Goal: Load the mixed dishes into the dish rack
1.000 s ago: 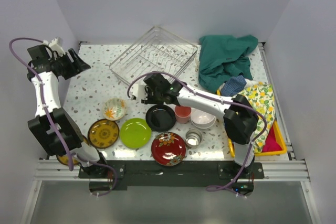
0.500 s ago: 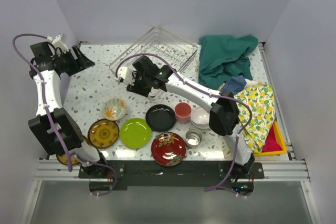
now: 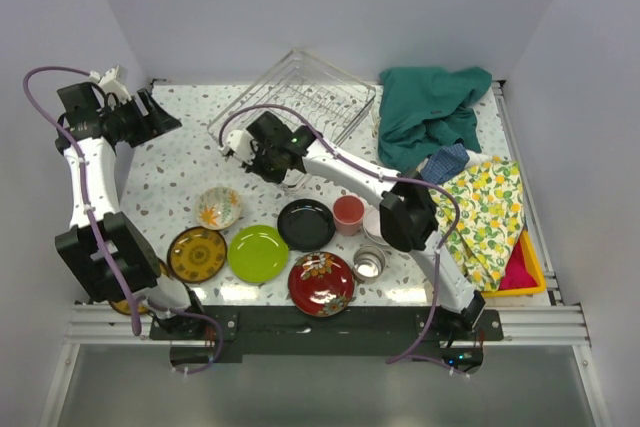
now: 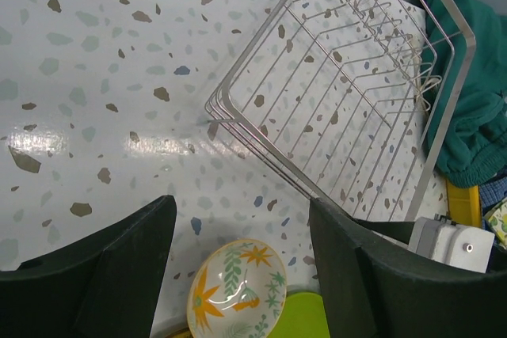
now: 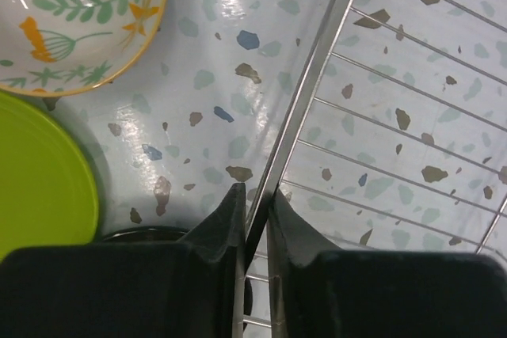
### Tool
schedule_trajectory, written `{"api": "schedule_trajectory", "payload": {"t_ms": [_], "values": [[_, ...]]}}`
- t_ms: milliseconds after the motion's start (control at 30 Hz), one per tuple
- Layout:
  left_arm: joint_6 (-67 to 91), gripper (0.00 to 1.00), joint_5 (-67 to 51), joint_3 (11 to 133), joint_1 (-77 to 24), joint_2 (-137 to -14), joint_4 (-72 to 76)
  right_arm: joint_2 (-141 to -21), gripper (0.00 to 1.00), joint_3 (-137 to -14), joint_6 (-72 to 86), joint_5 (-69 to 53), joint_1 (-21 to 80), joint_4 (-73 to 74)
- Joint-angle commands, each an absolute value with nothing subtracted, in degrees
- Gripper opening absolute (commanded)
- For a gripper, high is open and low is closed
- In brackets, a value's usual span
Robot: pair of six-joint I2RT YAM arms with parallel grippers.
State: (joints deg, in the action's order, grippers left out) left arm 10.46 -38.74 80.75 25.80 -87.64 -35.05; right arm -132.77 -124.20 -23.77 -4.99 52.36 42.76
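At the far side of the speckled table (image 3: 180, 172), the dish rack (image 3: 310, 97) sits skewed, one corner pointing toward the arms, and there is nothing in it yet. The right arm stretches across the table to the rack's near-left edge. In the right wrist view the right gripper (image 5: 255, 191) has its fingers drawn almost together, with the rack's rim wire (image 5: 317, 77) running straight between them, so it is pinching the rack itself and not a dish. The likely reason is that the rack lies crooked and well behind the dishes, and a hold on the rim would let the arm drag or square it before loading begins.

The left gripper (image 4: 238, 215) hangs above the table's left side with its fingers spread wide and nothing between them. It looks down on the rack's corner and on the floral bowl (image 4: 238, 294), and seems to be keeping clear while the other arm works.

All the dishes wait in a cluster near the arm bases: the floral bowl, a brown-gold plate (image 3: 197, 253), a lime-green plate (image 3: 258, 252), a black plate (image 3: 306, 224), a red floral plate (image 3: 321, 283), a salmon-pink cup (image 3: 348, 213) and a steel cup (image 3: 369, 263). A white bowl (image 3: 373, 232) is mostly hidden under the right arm's elbow. The green cloth (image 3: 430, 112) lies just beside the rack's right end, so a careless pull could snag it.
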Motion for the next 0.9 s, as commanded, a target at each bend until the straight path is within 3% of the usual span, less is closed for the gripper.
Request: {"api": "schedule_trajectory", "payload": {"t_ms": [0, 633, 867], "values": [[10.28, 0.73, -39.11, 80.07, 25.66, -84.90, -34.19, -129.03, 0.00, -123.06, -24.78, -4.75, 52.82, 42.10], [11.43, 0.72, -39.64, 78.75, 25.40, -83.94, -33.13, -118.39, 0.00, -106.79, -31.11, 1.32, 53.17, 36.74], [11.42, 0.72, -39.11, 78.22, 24.87, -84.11, -33.22, -111.36, 0.00, -93.89, -37.95, 5.79, 53.17, 27.62]]}}
